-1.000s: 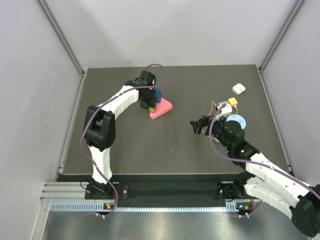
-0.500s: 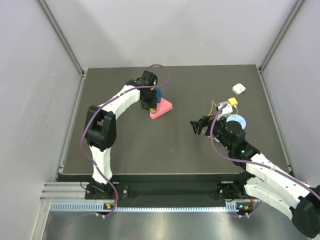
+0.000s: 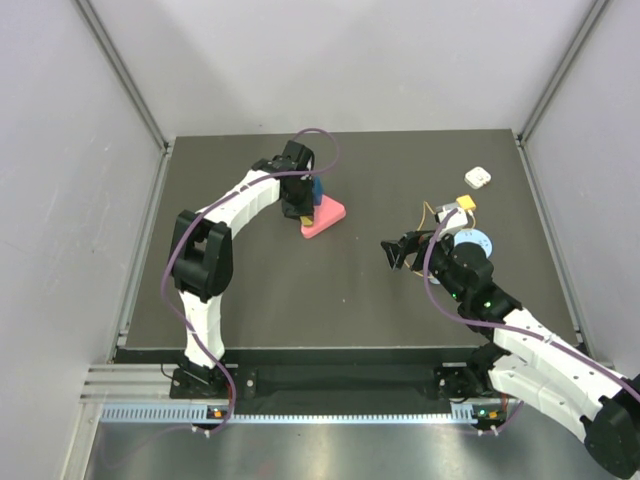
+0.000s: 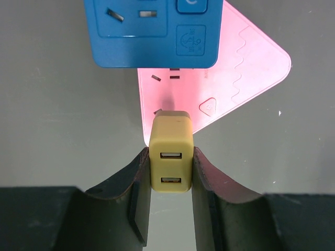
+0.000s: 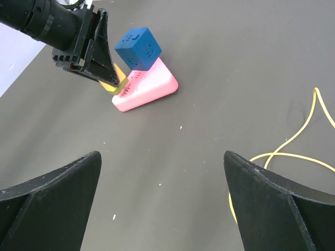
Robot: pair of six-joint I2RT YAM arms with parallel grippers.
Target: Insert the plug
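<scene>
Two fingers [image 4: 137, 180] of your left gripper [image 4: 170, 155] are pinched narrow on the sides of the yellow plug [image 4: 171, 144], one against each flank, with its two-port face turned toward the wrist camera at the centre of that frame. The plug's far end sits against the lower corner of the pink power strip [image 4: 235, 68], just beside a pair of small slots; you cannot tell from these views whether its prongs have entered them. A blue socket cube [image 4: 152, 31] sits on the strip at the top of the frame, a little above the plug and not touching it. From overhead, that cluster lies in the upper middle of the dark table [image 3: 300, 300], left of centre. Your right gripper [image 3: 392, 255] hangs right of centre with its jaws spread wide and nothing between them, facing the strip across bare tabletop. Behind it, toward the right edge, a thin yellow wire [image 5: 293, 155] loops to a small yellow connector [image 3: 464, 205], with a light-blue disc [image 3: 478, 240] just below it and a white block [image 3: 477, 177] above, near the upper right corner.
</scene>
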